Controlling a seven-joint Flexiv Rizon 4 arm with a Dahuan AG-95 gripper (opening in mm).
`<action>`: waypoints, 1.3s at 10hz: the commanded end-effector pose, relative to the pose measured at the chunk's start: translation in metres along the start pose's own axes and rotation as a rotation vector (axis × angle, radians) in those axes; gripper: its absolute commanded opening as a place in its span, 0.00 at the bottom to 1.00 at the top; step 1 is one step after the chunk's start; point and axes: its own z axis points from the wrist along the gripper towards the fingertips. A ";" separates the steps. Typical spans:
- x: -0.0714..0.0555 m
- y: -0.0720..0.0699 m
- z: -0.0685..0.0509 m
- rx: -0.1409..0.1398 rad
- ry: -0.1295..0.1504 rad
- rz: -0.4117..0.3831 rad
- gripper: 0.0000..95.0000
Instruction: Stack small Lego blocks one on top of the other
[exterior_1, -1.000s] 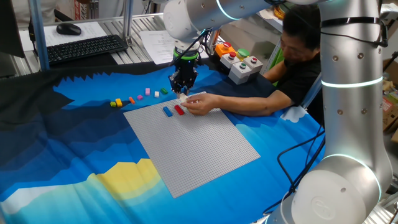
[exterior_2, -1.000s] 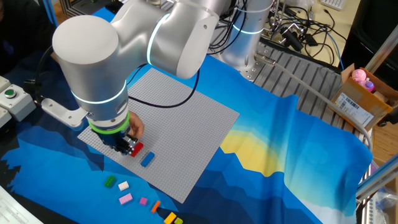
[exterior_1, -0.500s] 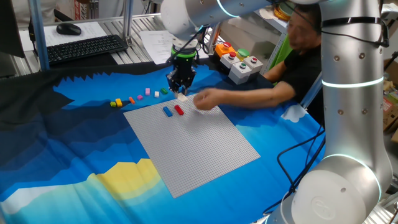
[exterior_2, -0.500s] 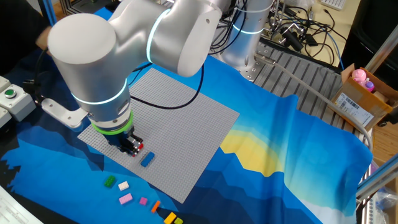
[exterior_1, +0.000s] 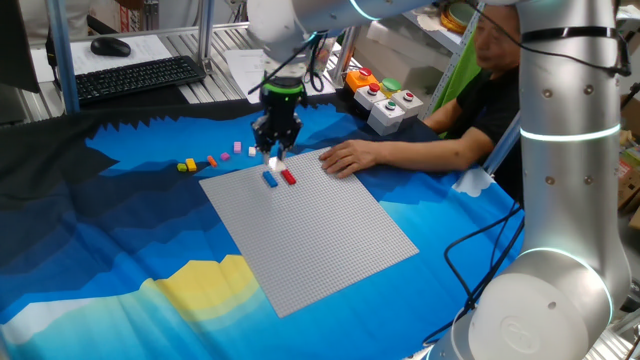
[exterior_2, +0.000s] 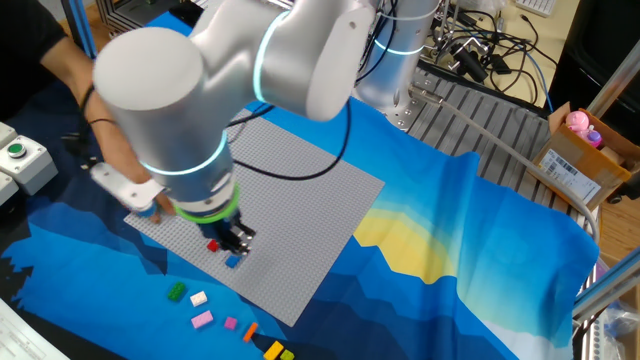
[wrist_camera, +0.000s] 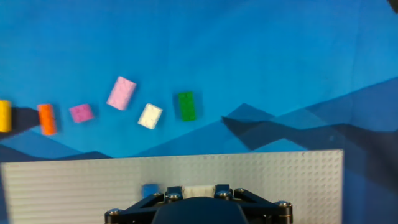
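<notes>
In the hand view a white small Lego block (wrist_camera: 198, 192) sits between my gripper's (wrist_camera: 198, 188) two fingers, which are shut on it, just above the grey baseplate (wrist_camera: 74, 180). A blue block (wrist_camera: 150, 190) lies right beside it on the left. From one fixed view the gripper (exterior_1: 272, 154) hangs over the blue block (exterior_1: 269, 180), with a red block (exterior_1: 288, 176) to its right. The other fixed view shows the gripper (exterior_2: 238, 247) between the red block (exterior_2: 212, 245) and the blue one (exterior_2: 233, 262). Loose blocks lie in a row on the cloth: green (wrist_camera: 186, 106), white (wrist_camera: 150, 116), pink (wrist_camera: 121, 93), orange (wrist_camera: 46, 119).
A person's hand (exterior_1: 345, 157) rests at the baseplate's far right edge, its arm reaching in from the right. A grey button box (exterior_1: 392, 108) stands behind it and a keyboard (exterior_1: 135, 78) at the back left. My arm's large body (exterior_2: 190, 110) hides part of the plate.
My gripper has moved left along the plate's far edge, from beside the red block to over the blue one. The person's hand drew away from the blocks and now rests to the right.
</notes>
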 end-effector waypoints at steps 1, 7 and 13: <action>0.006 0.020 0.007 -0.011 0.006 0.041 0.00; 0.018 0.054 0.029 -0.017 -0.007 0.060 0.00; 0.017 0.058 0.047 -0.007 -0.017 0.021 0.00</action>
